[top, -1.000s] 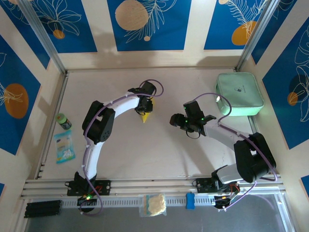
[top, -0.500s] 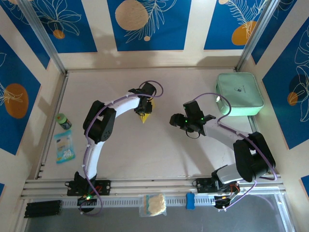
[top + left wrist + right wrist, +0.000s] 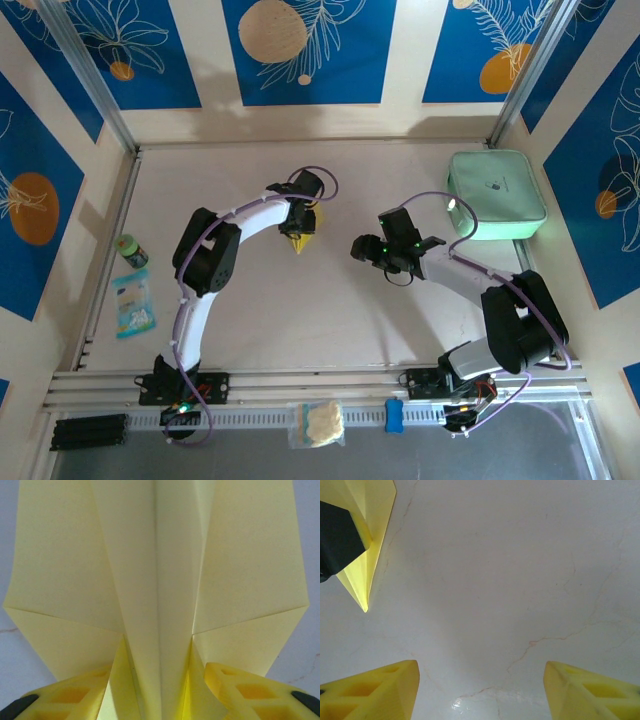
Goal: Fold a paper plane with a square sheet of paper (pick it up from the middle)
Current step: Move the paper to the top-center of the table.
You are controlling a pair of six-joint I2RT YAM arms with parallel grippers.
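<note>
The plane sits inside the left end effector; I cannot tell if it is pinched. Right of the plane, the right end effector is wide open, empty.

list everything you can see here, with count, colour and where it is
paper plane: 1, yellow, mid table, at the left claw
case: 1, mint green, far right corner of the table
small container: 1, green, left edge of the table
packet: 1, blue and white, left edge, just nearer than the container
bagged wad: 1, cream in a clear bag, near rail between the arm bases
small block: 1, blue, near rail, right of the wad
black strip: 1, black, near left corner
table: 1, pale
left claw: 1, yellow fingers either side of the plane's centre ridge, grip unclear
right claw: 1, yellow fingers, open over bare table right of the plane
</note>
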